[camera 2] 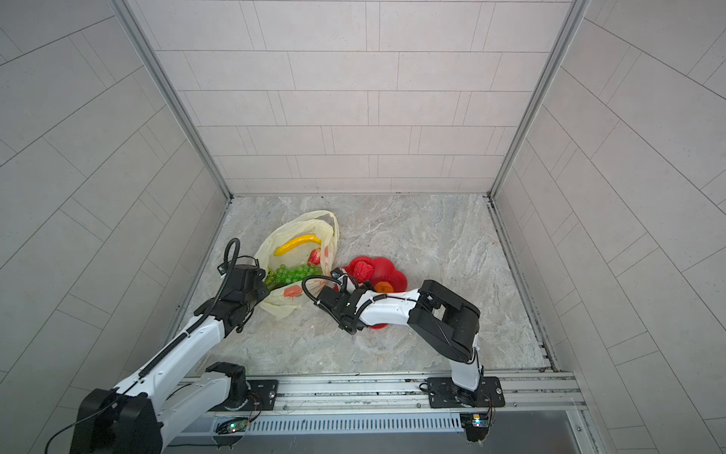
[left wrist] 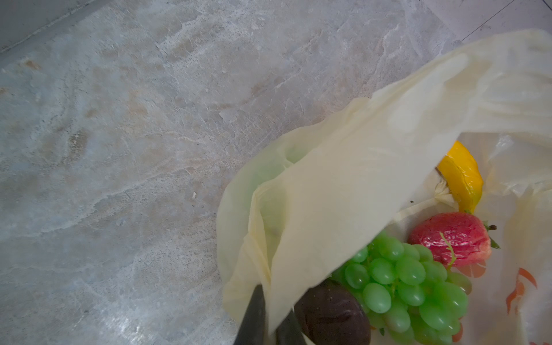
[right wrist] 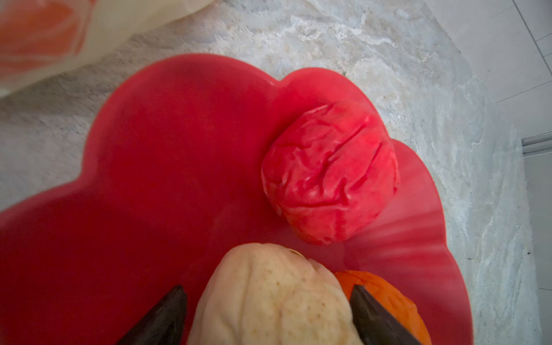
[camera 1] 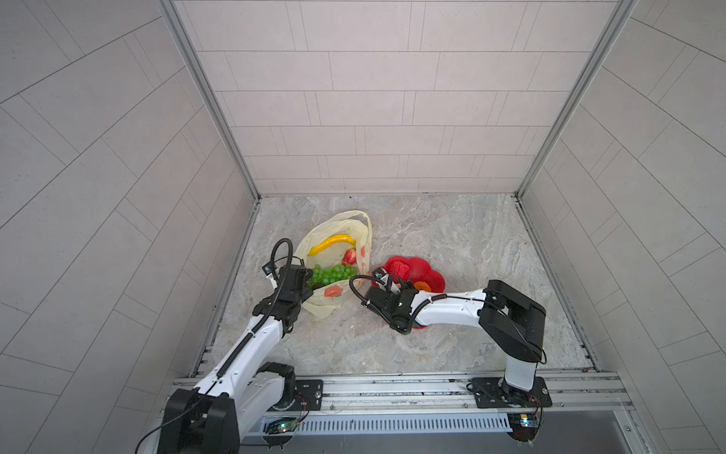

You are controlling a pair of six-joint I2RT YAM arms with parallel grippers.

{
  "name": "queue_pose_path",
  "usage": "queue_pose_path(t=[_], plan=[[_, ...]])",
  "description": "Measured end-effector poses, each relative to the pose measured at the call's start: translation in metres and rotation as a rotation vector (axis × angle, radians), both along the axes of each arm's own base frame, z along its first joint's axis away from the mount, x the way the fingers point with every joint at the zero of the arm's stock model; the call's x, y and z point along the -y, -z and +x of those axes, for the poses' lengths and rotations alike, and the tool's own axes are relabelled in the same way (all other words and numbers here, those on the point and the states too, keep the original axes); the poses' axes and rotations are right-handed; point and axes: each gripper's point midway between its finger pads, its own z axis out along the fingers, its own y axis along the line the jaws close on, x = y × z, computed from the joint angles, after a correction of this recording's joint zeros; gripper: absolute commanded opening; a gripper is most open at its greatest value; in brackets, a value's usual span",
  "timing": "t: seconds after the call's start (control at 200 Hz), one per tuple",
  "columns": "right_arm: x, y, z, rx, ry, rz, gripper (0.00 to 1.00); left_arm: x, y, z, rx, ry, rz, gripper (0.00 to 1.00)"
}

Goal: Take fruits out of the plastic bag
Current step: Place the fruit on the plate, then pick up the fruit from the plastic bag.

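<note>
No text, label, brand, number or sign can be read in any view. The thin, translucent pale-yellow plastic bag (camera 1: 323, 309) carries only orange fruit-slice prints (camera 1: 334, 291); any lettering beside them is too small and blurred to make out.

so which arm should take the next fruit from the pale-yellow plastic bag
Right. The left gripper is shut on the pale-yellow plastic bag's edge, holding its mouth open. The right gripper is open over the red flower-shaped dish, astride a beige toy fruit, beside the bag.
</note>
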Motion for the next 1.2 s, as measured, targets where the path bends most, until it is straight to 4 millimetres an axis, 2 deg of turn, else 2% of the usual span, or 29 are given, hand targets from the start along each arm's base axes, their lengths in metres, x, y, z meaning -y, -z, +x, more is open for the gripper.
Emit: queue_pose_path(t=[0.255, 0.45, 0.525, 0.715, 0.826, 0.926, 1.196], plan=[[-0.004, -0.008, 0.002, -0.033, -0.008, 0.074, 0.9, 0.0, 0.0, 0.0, 0.0, 0.001, 0.001, 0.1], [-0.008, -0.022, 0.001, -0.047, -0.026, 0.135, 0.91, 0.0, 0.0, 0.0, -0.002, 0.006, 0.005, 0.1], [-0.009, -0.035, -0.001, -0.043, -0.038, 0.162, 0.9, 0.0, 0.0, 0.0, -0.002, 0.009, 0.006, 0.1], [-0.015, -0.084, -0.002, -0.009, -0.067, 0.276, 0.85, 0.002, 0.0, -0.001, -0.004, 0.012, -0.01, 0.1], [-0.034, -0.107, 0.004, -0.01, -0.092, 0.345, 0.82, 0.006, 0.002, -0.003, -0.014, 0.016, -0.035, 0.1], [-0.057, -0.117, 0.011, -0.027, -0.117, 0.39, 0.79, 0.008, 0.005, -0.006, -0.029, 0.021, -0.046, 0.1], [-0.13, -0.103, 0.023, -0.157, -0.191, 0.492, 0.74, 0.006, 0.009, -0.019, -0.076, 0.019, -0.044, 0.1]])
